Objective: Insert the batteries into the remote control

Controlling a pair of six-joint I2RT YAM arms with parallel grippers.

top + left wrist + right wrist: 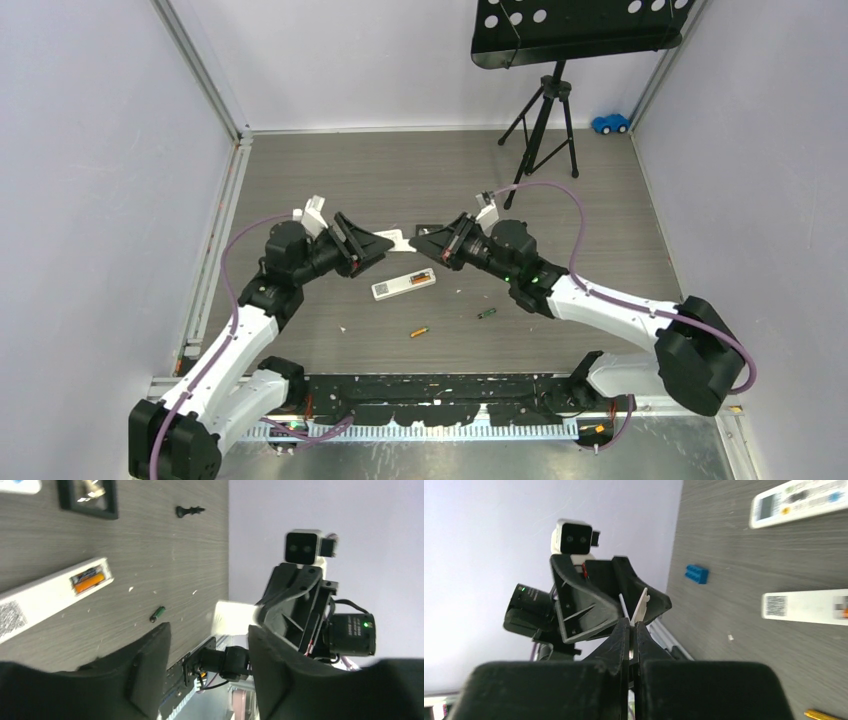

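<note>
**A:** What are the jaws doing?

**B:** The right gripper (631, 625) is pinched tight on one end of a thin white plate (642, 605). The left gripper (209, 630) faces it tip to tip. Its jaws stand partway apart on either side of the plate's other end, and I cannot tell whether they touch it.

**A:** Where is that relative to the remote control?

**B:** Both grippers hang in the air just past the far side of the remote control (400, 285). It lies flat on the table (300, 170), back up, with the battery bay at its right end uncovered.

**A:** And the batteries?

**B:** An orange battery (91, 582) sits in the bay with a dark battery (85, 573) beside it. A green-and-black battery (486, 314) lies loose on the remote's near side, off to its right. A second orange battery (418, 331) lies loose on the near side too, closer to the arm bases.

**A:** Anything else?

**B:** A music stand (560, 40) and a blue toy car (610, 123) are well beyond the remote's far side, by the back wall.
</note>
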